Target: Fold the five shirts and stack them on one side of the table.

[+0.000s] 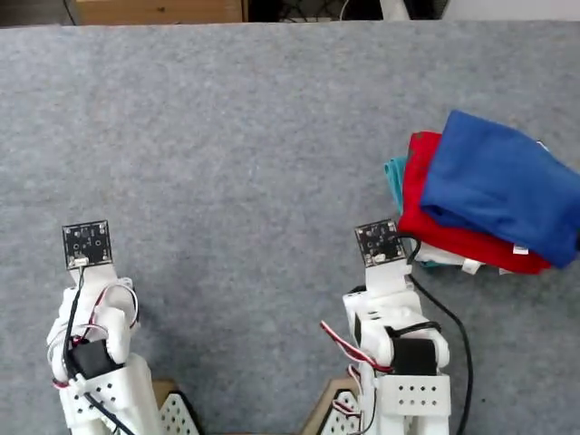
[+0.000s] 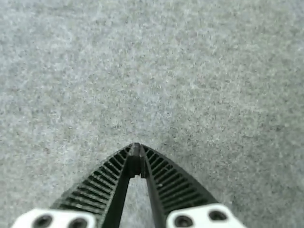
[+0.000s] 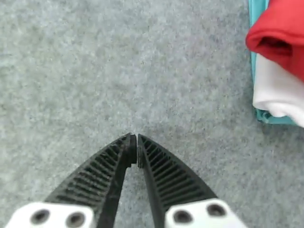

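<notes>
Both arms sit low in the frame, fingers pinched together on nothing, shirts piled at the right.

High view: your grey felt table runs wide from the left edge to the stack of folded cloth shirts, which reaches the frame's right edge; the table's far edge lies along the top. You can count four layers: a blue shirt on top, a red shirt, a white shirt and a teal shirt lowest; a fifth cannot be told. There are two white arms: the left arm at lower left, the right arm right of centre, near the stack. Left wrist view: the left gripper has its black ribbed fingers pressed tip to tip, holding nothing, over felt. Right wrist view: the right gripper is the same, apart from the teal, white and red folds.
</notes>
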